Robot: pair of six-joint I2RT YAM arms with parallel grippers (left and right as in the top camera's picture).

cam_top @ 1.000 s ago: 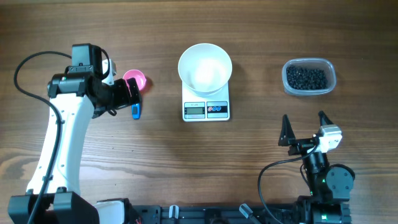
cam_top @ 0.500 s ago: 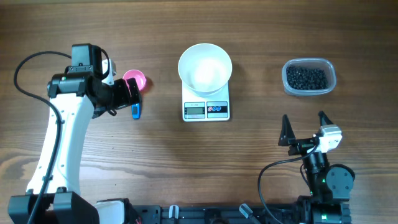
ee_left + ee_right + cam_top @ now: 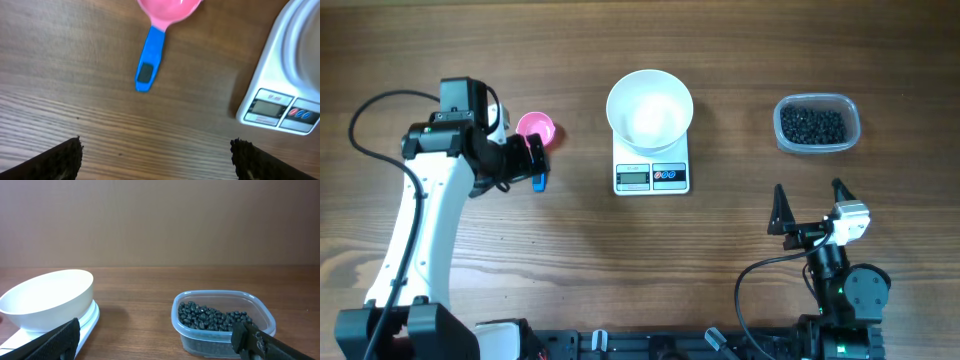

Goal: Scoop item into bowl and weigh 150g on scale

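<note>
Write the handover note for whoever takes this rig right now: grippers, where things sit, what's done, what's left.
Left gripper: open, empty, close to the blue handle of the pink scoop, which lies left of the scale.
Right gripper: open, empty, on the near side of the table, short of the clear tub.
Bowl: on the scale, looks empty. Beans: in the tub.
Done: bowl on scale.
Left: grasp scoop, move beans into bowl up to target weight. Display unreadable here.

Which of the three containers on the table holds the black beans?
The clear plastic tub on the right, with beans heaped inside. The white bowl on the scale and the pink scoop look empty.
</note>
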